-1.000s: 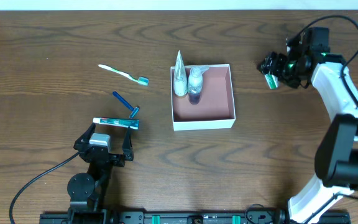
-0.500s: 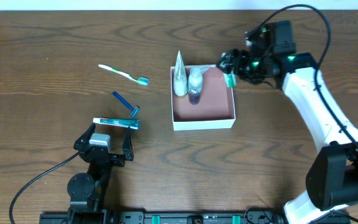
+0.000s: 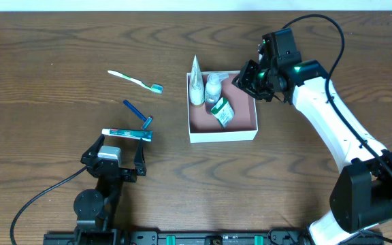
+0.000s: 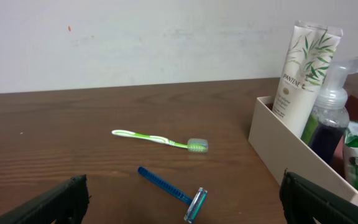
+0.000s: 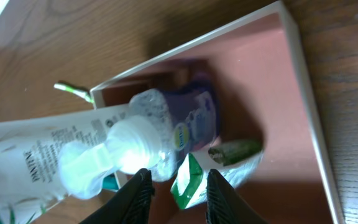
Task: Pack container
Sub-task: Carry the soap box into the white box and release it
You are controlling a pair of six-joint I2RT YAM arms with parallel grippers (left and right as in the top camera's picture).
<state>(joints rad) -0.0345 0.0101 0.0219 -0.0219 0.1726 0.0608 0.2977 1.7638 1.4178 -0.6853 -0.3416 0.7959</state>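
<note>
Hovering over the container [image 3: 223, 135] at table centre, my right tool [image 3: 246, 77] is partly open, empty. Inside: tube [image 3: 196, 80], pump bottle [image 3: 214, 85], green packet [image 3: 221, 111]. My left tool [image 3: 114, 153]: wide, empty. The left wrist view shows the tube's leaf print.

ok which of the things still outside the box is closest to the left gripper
The white-and-teal tube, lying just ahead of the left gripper. The blue razor and the green toothbrush lie farther off.
</note>
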